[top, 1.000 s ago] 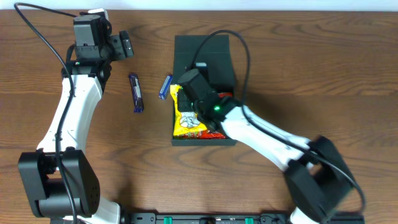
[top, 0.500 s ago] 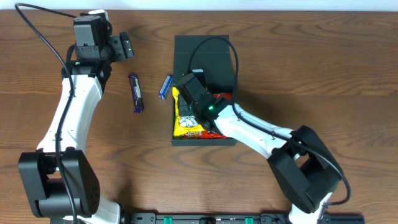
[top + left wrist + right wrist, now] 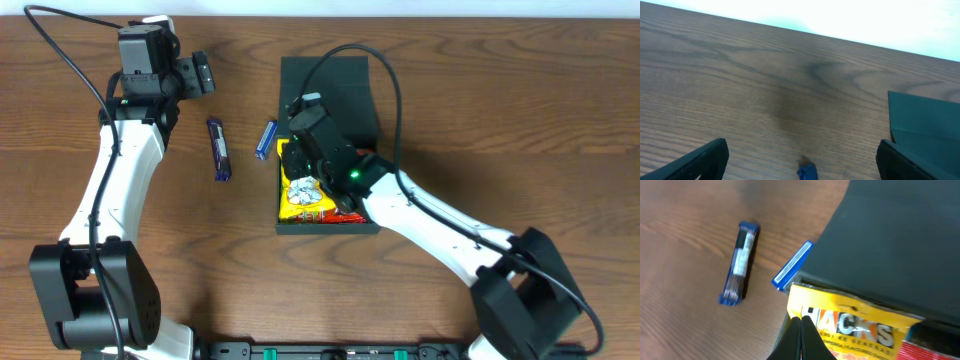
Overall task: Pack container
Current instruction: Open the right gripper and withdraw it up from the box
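Blue bar [image 3: 267,138] lies at a slant near the container's [image 3: 345,95] back left corner, just beside your closed right gripper [image 3: 800,323]; left gripper [image 3: 203,72] open, farther.

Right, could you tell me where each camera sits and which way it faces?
Overhead: above the table, facing down; both arms, dark teal-green square rigid box.
Left wrist: low on left arm, facing across the table towards the box; open jaws at bottom corners.
Right wrist: over the box's left edge, facing down; shut jaws at bottom.
Shared: overhead and right wrist show two blue wrapped bars.
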### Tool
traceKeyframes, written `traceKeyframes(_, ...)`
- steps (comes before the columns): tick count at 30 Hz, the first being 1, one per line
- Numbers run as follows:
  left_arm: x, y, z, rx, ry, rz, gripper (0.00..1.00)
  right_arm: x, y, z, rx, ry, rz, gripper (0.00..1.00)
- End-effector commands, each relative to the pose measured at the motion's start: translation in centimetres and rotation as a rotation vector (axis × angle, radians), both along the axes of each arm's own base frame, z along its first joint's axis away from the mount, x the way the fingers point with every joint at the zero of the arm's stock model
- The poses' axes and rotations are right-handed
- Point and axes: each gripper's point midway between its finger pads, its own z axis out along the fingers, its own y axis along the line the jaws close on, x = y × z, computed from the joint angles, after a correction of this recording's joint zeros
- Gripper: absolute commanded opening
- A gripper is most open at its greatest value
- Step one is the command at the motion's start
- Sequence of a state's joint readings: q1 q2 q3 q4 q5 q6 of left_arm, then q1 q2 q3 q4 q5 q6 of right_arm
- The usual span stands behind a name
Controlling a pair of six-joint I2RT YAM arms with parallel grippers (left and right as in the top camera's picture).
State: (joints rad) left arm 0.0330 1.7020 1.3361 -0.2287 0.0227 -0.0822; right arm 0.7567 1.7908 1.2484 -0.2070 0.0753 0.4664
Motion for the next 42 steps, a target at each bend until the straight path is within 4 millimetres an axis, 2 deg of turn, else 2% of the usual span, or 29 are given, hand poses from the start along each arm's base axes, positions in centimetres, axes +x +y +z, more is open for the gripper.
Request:
traceKeyframes(1, 0.2, 0.4, 1.4, -0.003, -0.029, 0.014, 0.95, -0.3, 0.6, -2.9, -0.033, 0.048, 0.058, 0.01)
traceKeyframes(5, 0.2, 0.4, 1.4, -0.003, -0.029, 0.015, 0.95, 0.0, 0.8, -6.1, -0.062, 0.084, 0.059, 0.01)
traceKeyframes(11, 0.2, 0.4, 1.4, -0.003, -0.028, 0.015, 0.95, -0.2, 0.7, -9.7, -0.105, 0.133, 0.063, 0.01)
traceKeyframes(13, 0.2, 0.4, 1.3, -0.003, -0.026, 0.015, 0.95, -0.4, 0.5, -10.6, -0.118, 0.148, 0.063, 0.01)
traceKeyframes(16, 0.2, 0.4, 1.3, -0.003, -0.025, 0.015, 0.95, -0.4, 0.5, -10.6, -0.124, 0.143, 0.071, 0.01)
traceKeyframes(18, 0.2, 0.4, 1.3, -0.002, -0.025, 0.014, 0.95, -0.1, 0.7, -9.6, -0.112, 0.118, 0.078, 0.01)
traceKeyframes(19, 0.2, 0.4, 1.3, -0.002, -0.025, 0.014, 0.95, 0.2, 0.7, -8.5, -0.095, 0.099, 0.074, 0.01)
traceKeyframes(23, 0.2, 0.4, 1.3, -0.002, -0.026, 0.014, 0.95, 1.1, 0.5, -2.3, -0.014, 0.004, 0.058, 0.01)
traceKeyframes(26, 0.2, 0.4, 1.3, -0.003, -0.026, 0.015, 0.95, 1.7, -0.8, 3.6, 0.063, -0.090, 0.031, 0.02)
traceKeyframes(28, 0.2, 0.4, 1.3, -0.003, -0.026, 0.014, 0.95, 2.2, -2.0, 6.3, 0.096, -0.133, 0.006, 0.16)
traceKeyframes(31, 0.1, 0.0, 1.2, -0.017, -0.020, -0.004, 0.95, 3.0, -4.3, 9.5, 0.131, -0.185, -0.041, 0.26)
traceKeyframes(33, -0.1, -0.8, 0.8, -0.044, -0.003, -0.037, 0.95, 3.8, -6.3, 10.8, 0.138, -0.203, -0.082, 0.60)
traceKeyframes(38, -1.1, -1.8, -0.7, -0.070, 0.068, -0.087, 0.95, 5.5, -10.7, 10.6, 0.113, -0.186, -0.178, 0.78)
traceKeyframes(42, -2.4, -2.2, -2.7, -0.023, 0.162, -0.143, 0.95, 6.3, -13.1, 10.0, 0.093, -0.165, -0.230, 0.84)
